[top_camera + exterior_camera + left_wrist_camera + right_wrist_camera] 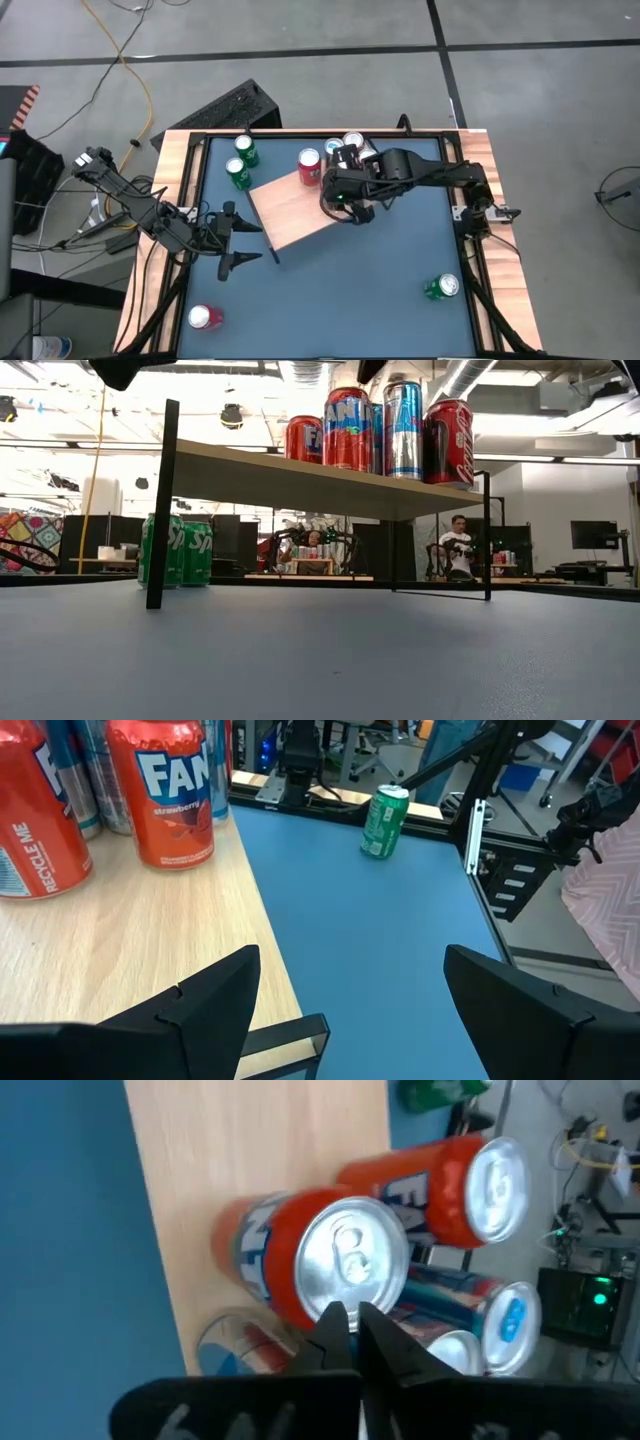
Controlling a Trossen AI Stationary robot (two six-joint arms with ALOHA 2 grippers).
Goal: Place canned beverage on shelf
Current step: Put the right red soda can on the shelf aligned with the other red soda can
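The right gripper [350, 1325] hangs over the far end of the shelf [290, 210], directly above a red can [320, 1260] that stands upright on the board. Its two fingers are pressed together and they hold nothing; their tips are just beside the rim of the can top, perhaps touching it, I cannot say for sure. This can stands very close to the other cans [400, 428] on the same end of the shelf, so the group is tight. The left gripper [235, 240] waits raised at the near left side of the table, beside the near end of the shelf, with its fingers wide apart and empty. More cans are on the blue table [400, 260]: two green cans [242, 162] behind the shelf, one green can [441, 288] standing at the near right, and one red can [205, 317] at the near left. To my eye the can is already placed, and the danger is now in the leaving. If the closed fingers move sideways before they go up, they can catch the rim and tip the can, and because the cans stand so close, one falling can may push the others off the edge. The shelf also stands on thin legs, so a hard knock could shift it.
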